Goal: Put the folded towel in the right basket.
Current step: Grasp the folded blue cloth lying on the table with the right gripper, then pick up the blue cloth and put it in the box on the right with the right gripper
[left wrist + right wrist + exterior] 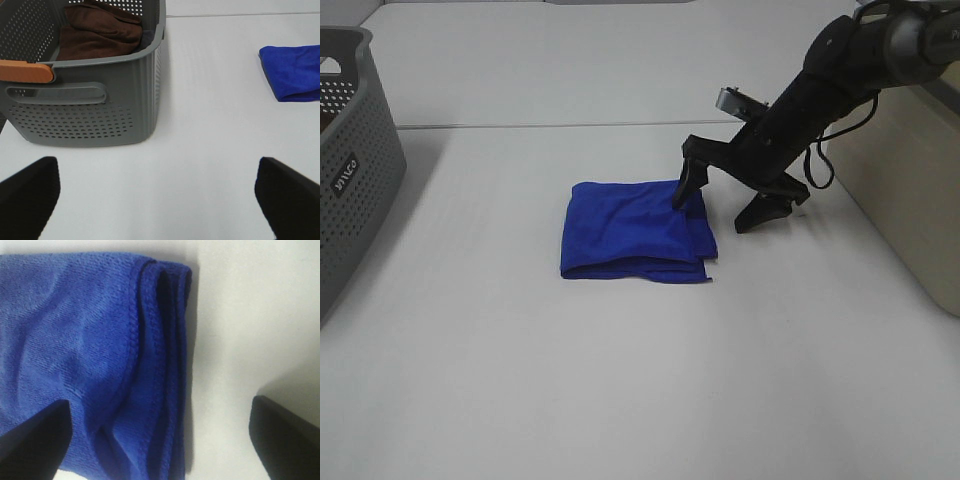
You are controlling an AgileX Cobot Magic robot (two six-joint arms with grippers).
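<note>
Fingers (760, 212) — right pair — astride towel (630, 228) edge

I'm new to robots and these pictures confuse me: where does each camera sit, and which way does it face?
Exterior high: mounted above, looking down on the table, blue towel and grey basket; the right arm and right gripper show.
Left wrist: wrist-mounted, facing the grey basket; left gripper open.
Right wrist: wrist-mounted, close over the blue towel's edge, right gripper open.
All three share the blue towel.
</note>
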